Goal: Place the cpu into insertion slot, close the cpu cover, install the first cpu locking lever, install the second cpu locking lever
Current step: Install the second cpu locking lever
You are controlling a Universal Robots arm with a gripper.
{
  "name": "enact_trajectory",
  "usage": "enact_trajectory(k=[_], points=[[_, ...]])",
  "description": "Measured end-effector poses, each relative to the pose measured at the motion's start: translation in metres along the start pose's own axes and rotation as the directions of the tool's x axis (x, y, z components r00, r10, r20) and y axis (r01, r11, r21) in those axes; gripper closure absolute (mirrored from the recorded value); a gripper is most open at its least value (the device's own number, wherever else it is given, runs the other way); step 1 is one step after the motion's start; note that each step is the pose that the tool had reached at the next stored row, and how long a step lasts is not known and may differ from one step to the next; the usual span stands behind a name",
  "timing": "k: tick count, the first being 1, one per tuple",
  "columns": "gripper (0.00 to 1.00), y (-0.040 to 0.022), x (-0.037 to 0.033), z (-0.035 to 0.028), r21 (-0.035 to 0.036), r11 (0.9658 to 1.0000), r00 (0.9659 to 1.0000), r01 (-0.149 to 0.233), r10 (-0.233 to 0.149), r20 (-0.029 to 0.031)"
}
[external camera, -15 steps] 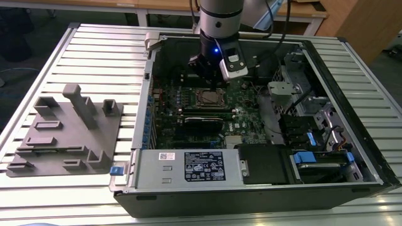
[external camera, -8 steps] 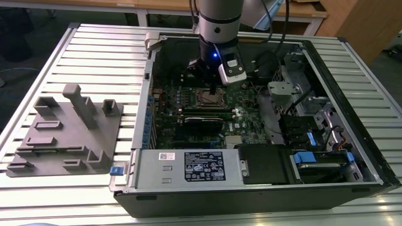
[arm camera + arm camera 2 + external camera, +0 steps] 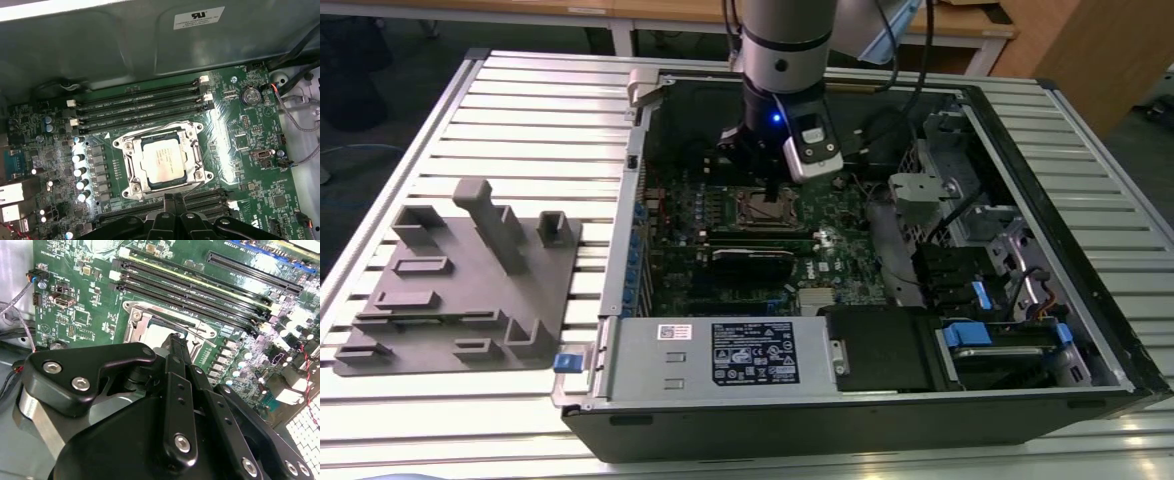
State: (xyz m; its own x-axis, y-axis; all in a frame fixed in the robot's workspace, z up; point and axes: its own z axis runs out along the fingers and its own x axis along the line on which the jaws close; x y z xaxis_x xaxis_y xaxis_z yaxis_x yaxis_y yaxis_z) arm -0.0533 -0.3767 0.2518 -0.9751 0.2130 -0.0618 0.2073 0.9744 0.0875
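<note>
Green circuit board [image 3: 240, 165] surrounds the cpu [image 3: 161, 161], seated just beyond the clenched, empty tool [image 3: 172, 199].

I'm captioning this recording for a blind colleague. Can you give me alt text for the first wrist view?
A silver-topped cpu sits in the insertion slot, with the metal cpu cover closed flat around it on a green motherboard. The black gripper hangs just beside the socket, and four long memory slots run along its far side.

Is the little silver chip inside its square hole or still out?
In. The cpu lies flat inside the insertion slot, with the silvery frame around it, in the first wrist view.
</note>
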Motion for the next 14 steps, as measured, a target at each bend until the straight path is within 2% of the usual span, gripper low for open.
enact_trajectory(k=[5, 7, 14], points=[[0.89, -0.0003, 0.0004, 0.0, 0.0002, 1.0, 1.0, 0.0, 0.0, -0.0001], [0.89, -0.0065, 0.0061, 0.0022, 0.0001, 1.0, 1.0, 0.0, 0.0, -0.0001], [0.89, -0.0077, 0.0065, 0.0022, 0.0004, 1.0, 1.0, 0.0, 0.0, 0.0]])
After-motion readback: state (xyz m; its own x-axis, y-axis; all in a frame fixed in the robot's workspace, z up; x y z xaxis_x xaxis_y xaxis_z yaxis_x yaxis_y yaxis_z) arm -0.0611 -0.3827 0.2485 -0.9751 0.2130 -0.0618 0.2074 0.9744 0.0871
